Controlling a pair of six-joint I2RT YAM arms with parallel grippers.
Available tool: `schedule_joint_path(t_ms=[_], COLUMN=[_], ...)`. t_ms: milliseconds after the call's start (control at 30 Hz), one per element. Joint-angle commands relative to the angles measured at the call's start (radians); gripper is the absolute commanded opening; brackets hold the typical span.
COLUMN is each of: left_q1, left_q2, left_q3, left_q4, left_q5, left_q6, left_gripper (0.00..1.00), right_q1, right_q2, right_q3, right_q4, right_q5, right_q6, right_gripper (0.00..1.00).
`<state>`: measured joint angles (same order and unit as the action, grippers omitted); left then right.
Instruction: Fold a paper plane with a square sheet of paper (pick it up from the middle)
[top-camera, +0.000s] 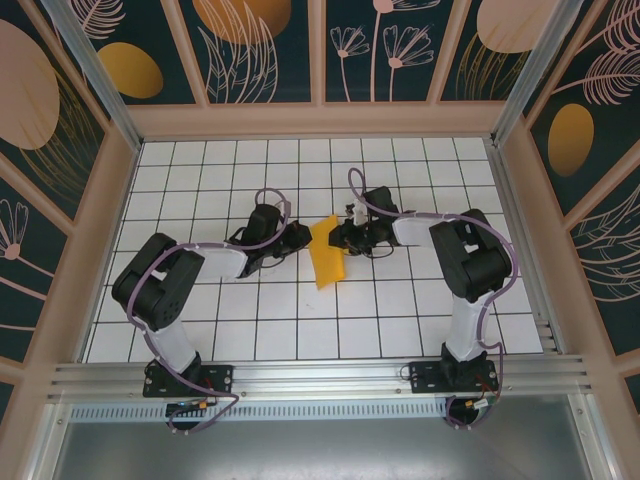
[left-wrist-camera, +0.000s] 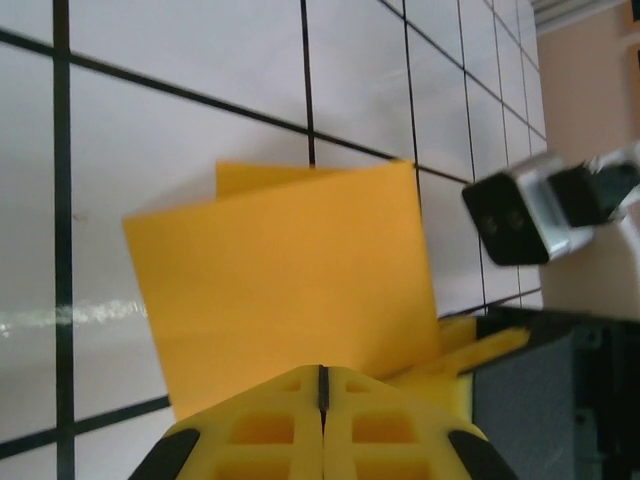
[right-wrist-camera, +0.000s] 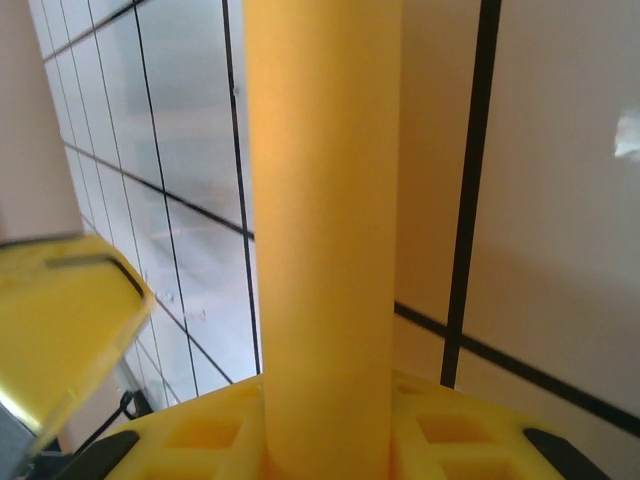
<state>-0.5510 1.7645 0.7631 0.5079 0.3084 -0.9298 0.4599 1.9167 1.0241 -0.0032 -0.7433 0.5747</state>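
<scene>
— Where is the paper (top-camera: 328, 255)?

— Over the middle of the table (top-camera: 200, 300), folded in half. I can't tell if its low edge touches the table.

— Who holds it?

— Both my hands. My left hand (left-wrist-camera: 322, 388) reaches in from the table's left side and is pinched tight on the paper. My right hand (right-wrist-camera: 325, 400) reaches in from the table's right side and pinches it too.

— Why two hands?

— I think one hand stops the paper from sliding while the other makes the next fold. Thin paper flops if I hold one side.

— Is it a plane?

— Not yet. I see one fold and no pointy nose.
</scene>
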Motion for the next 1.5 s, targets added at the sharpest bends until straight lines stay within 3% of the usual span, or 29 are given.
schedule_joint_path(t_ms=[0,267,567,733,1067,1367,1467], left_q1=[-0.003,-0.002,-0.019,-0.027,-0.043,-0.046,-0.045], left_q2=[-0.042,0.0,0.093,0.119,0.171,0.184,0.183], left_q3=[-0.043,-0.089,-0.001,0.039,0.12,0.143,0.152], left_q4=[0.075,0.13,0.024,-0.089,-0.325,-0.344,-0.343], left_q5=[-0.043,0.001,0.006,-0.045,-0.128,-0.122,-0.115], left_q6=[-0.013,-0.056,-0.029,-0.024,0.02,0.031,0.031], left_gripper=[0.02,0.0,0.0,0.0,0.0,0.0,0.0], right_q1=[0.017,0.026,0.027,0.03,0.045,0.058,0.067], right_q2=[-0.018,0.013,0.04,0.044,0.014,-0.086,-0.094], right_q3=[-0.015,0.002,0.016,0.033,0.09,0.1,0.096], right_q4=[0.007,-0.021,-0.058,-0.092,-0.184,-0.304,-0.315], right_q5=[-0.086,-0.061,-0.043,-0.012,0.063,0.265,0.252], right_q6=[-0.037,-0.042,-0.053,-0.065,-0.078,-0.151,-0.217], right_gripper=[0.27,0.27,0.27,0.28,0.39,0.58,0.59])
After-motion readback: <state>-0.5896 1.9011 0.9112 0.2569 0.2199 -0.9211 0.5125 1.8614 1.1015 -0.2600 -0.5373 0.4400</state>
